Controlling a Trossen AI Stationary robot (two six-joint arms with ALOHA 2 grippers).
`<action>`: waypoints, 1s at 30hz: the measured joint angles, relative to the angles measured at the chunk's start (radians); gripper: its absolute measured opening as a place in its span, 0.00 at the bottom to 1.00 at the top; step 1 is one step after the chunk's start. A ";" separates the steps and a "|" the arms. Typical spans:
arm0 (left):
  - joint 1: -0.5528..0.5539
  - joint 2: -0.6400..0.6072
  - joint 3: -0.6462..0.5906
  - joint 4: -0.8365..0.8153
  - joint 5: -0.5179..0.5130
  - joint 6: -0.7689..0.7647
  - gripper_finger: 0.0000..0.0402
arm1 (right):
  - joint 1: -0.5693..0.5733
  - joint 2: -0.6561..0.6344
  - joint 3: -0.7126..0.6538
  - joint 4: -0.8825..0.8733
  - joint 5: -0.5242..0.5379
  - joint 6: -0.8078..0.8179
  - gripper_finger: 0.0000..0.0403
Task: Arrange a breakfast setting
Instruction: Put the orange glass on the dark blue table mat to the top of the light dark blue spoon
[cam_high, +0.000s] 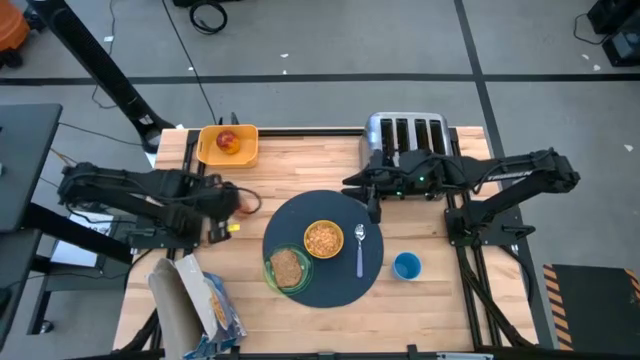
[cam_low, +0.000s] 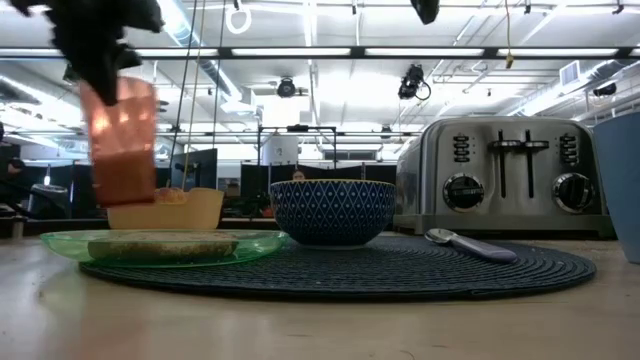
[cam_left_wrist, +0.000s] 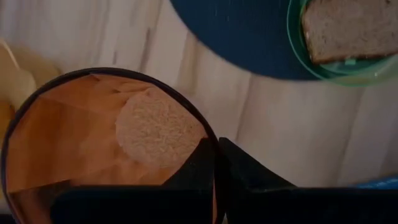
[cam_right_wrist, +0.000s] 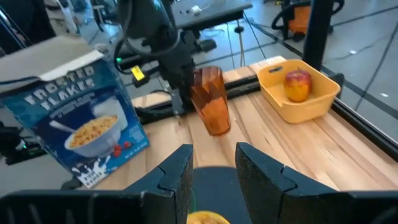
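The tumbler (cam_right_wrist: 211, 102) hangs clear of the table to the left of the mat (cam_high: 325, 250), pinched at its rim by the left gripper (cam_high: 222, 200), whose jaws are closed on the wall: one finger inside, one outside, as the left wrist view shows. In the low view the tumbler (cam_low: 122, 140) is well above the table top. Its long axis runs roughly vertical, mouth up, with a slight tilt seen in the right wrist view.

On the mat the bowl (cam_high: 323, 239) sits near the middle, holding cereal. The plate (cam_high: 288, 270) with toast (cam_high: 289, 268) lies at the mat's left front edge, partly overhanging it, and the spoon (cam_high: 360, 248) lies just right of the bowl, its long axis running front to back with the bowl end away from the front. The cup (cam_high: 406, 265) stands on the table just right of the mat.

The apple (cam_high: 228, 142) is in the tray (cam_high: 229, 145) at the back left, so it has apparently not been placed. Judging from this, the setting is largely done; the tumbler and perhaps the apple remain.

The right gripper (cam_high: 372, 203) hovers over the mat's back edge, in front of the toaster (cam_high: 408, 140), jaws partly open and empty. A cereal box (cam_high: 205, 300) lies at the front left.
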 joint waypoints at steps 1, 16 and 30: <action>0.019 0.028 0.024 0.006 0.000 0.041 0.03 | -0.001 -0.009 0.000 -0.018 0.001 0.000 0.32; 0.259 0.468 0.455 0.133 0.078 0.580 0.03 | -0.002 -0.169 0.000 -0.529 0.021 0.072 0.34; 0.306 0.820 0.852 0.132 0.196 0.849 0.03 | 0.065 -0.175 0.000 -0.911 -0.026 0.250 0.40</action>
